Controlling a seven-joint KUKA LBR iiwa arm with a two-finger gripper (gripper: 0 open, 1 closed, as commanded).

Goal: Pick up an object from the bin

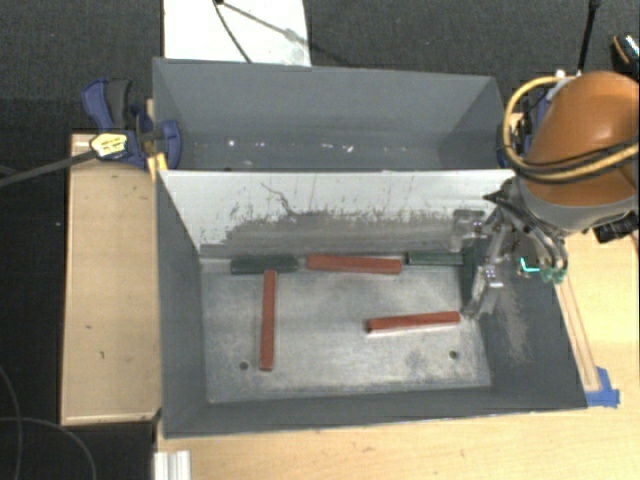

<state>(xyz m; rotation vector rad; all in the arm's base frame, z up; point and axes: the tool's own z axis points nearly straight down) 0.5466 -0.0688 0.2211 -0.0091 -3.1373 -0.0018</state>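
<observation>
An orange cover [585,118], looped yellow cables [519,133], grey metal hand [476,301].

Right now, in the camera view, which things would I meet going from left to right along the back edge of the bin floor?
Left dark green bar → red-brown bar → right dark green bar → gripper.

Scuffed matt grey metal bin [330,203]

No text, label, number or sign can be read; the bin [330,108] bears none legible.
</observation>
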